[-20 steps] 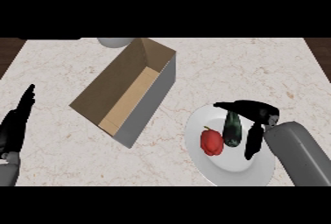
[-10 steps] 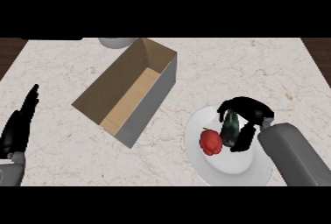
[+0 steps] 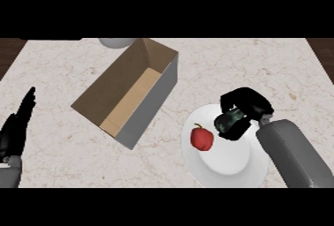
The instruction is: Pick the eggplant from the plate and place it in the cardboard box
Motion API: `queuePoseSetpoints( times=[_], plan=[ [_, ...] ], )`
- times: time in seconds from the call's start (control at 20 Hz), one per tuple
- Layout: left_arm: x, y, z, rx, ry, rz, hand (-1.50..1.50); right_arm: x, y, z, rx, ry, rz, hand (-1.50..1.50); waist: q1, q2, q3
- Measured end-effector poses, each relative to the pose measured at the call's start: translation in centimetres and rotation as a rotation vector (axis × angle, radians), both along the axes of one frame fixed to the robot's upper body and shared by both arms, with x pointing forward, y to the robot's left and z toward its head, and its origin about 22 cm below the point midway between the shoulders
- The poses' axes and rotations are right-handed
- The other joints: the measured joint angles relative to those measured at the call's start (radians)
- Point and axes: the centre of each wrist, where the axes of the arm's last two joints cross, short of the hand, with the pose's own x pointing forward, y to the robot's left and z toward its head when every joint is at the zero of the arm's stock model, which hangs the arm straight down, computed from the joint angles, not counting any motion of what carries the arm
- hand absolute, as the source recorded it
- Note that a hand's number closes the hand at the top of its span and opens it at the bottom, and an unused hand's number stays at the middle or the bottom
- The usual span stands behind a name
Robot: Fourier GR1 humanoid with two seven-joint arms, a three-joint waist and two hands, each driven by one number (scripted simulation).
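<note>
- Lifted since 0.5 s ago: eggplant (image 3: pixel 229 123), now above white plate (image 3: pixel 228 170) rim, right hand (image 3: pixel 246 105) curled around it.
- Beside red pepper (image 3: pixel 201 138); cardboard box (image 3: pixel 128 95) well left.
- Left hand (image 3: pixel 16 131) resting open, left edge.

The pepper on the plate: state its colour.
Red, with a small dark stem; the pepper shows plainly in the head view, lying on the white plate.

You are looking down at a kitchen counter (image 3: pixel 261 66) of pale veined marble, where a white plate (image 3: pixel 228 165) carrying a red pepper (image 3: pixel 201 138), a dark eggplant (image 3: pixel 229 123) held above it in your right hand, sits beside an open cardboard box (image 3: pixel 130 95).
</note>
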Motion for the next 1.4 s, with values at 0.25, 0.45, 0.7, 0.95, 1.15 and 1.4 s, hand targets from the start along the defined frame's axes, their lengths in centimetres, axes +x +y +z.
queuePoseSetpoints(
  times=[0.25,0.45,0.7,0.95,1.15,1.4],
  plan=[
    [0.4,-0.2,0.2,-0.005,0.006,-0.002,0.00,0.5,0.0,3.2,-0.009,-0.192,-0.043,1.50,-0.006,0.001,0.001],
    [0.2,0.3,0.4,0.004,0.006,0.010,0.00,0.1,-0.5,6.3,0.018,-0.334,-0.068,1.50,-0.011,0.000,0.002],
    [-0.2,0.3,-0.2,0.001,0.009,0.005,0.00,-0.5,0.5,10.5,0.125,-0.518,-0.006,1.50,-0.010,0.000,0.002],
    [-0.5,-0.3,0.0,-0.001,0.007,0.006,0.00,-1.9,3.7,13.5,0.219,-0.572,0.071,1.50,-0.005,0.000,0.002],
    [0.1,-0.4,-0.4,-0.006,0.007,0.002,0.00,-1.9,6.6,15.7,0.306,-0.533,0.116,1.50,-0.004,0.002,0.002],
    [0.3,-0.9,0.4,-0.007,0.007,-0.012,0.00,-1.4,11.5,17.8,0.418,-0.478,0.107,1.50,0.006,0.003,0.001]
  ],
)
